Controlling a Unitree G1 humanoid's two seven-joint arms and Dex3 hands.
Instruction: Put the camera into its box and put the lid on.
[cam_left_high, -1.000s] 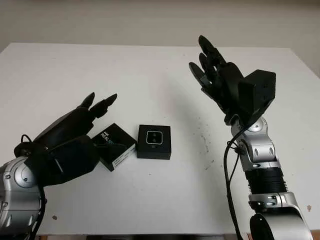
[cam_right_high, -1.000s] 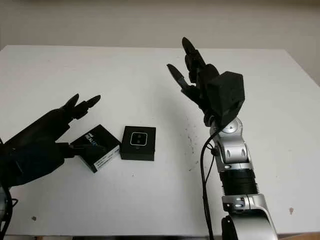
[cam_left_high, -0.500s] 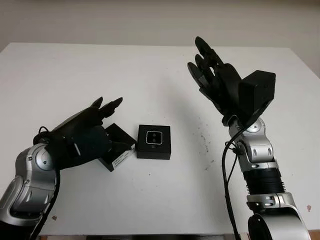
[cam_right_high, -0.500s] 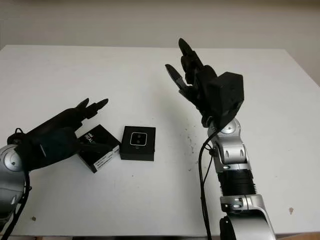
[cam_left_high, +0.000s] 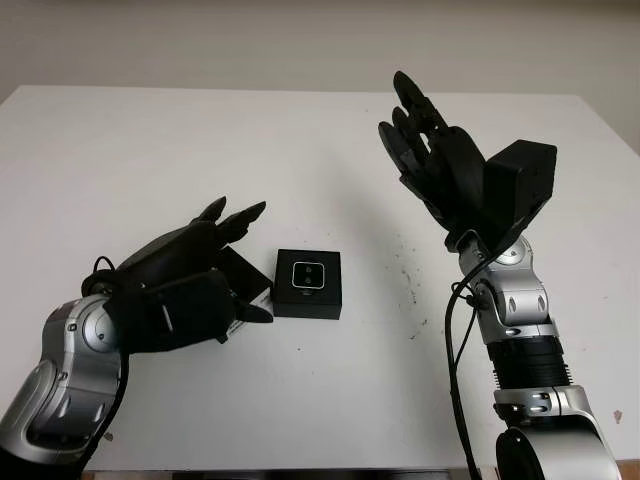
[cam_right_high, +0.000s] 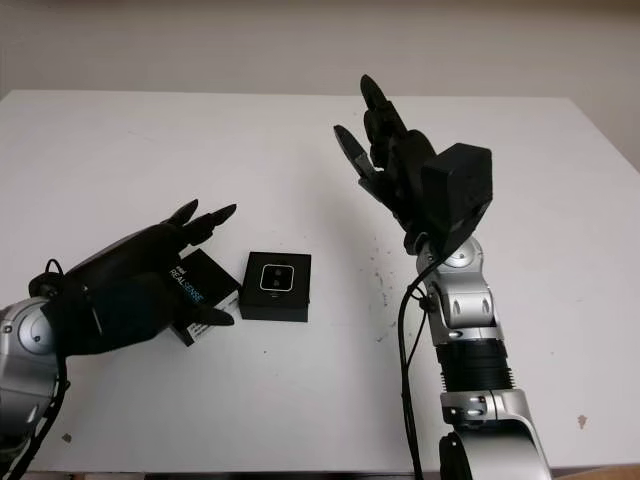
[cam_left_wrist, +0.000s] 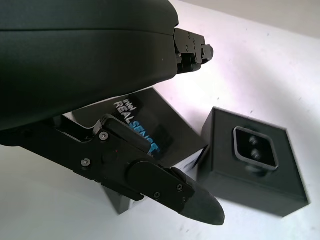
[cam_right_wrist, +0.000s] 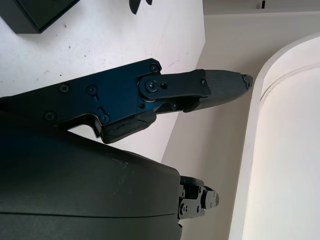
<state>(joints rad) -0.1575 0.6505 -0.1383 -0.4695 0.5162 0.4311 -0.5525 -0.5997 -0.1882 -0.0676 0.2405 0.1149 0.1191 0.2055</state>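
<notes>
Camera (cam_left_high: 308, 275) is sitting inside its open black box (cam_left_high: 308, 297) near the middle of the white desk (cam_left_high: 150, 140), lens facing up. Fingers (cam_left_high: 232, 217) of the left hand (cam_left_high: 185, 290) are reaching out apart over the lid (cam_left_wrist: 150, 135), which is lying just beside the box and has white and blue letters on top. They are holding nothing yet; I cannot tell if they are touching the lid.

To do this step well, I think the left hand should come down with 1 finger on each side of the lid, squeeze gently, lift it flat, then line up its corners with the box before lowering it.

The right hand (cam_left_high: 440, 170) is open, held up in the air well apart from the box.

I am counting 1 camera, 1 box, 1 lid and 2 hands.
</notes>
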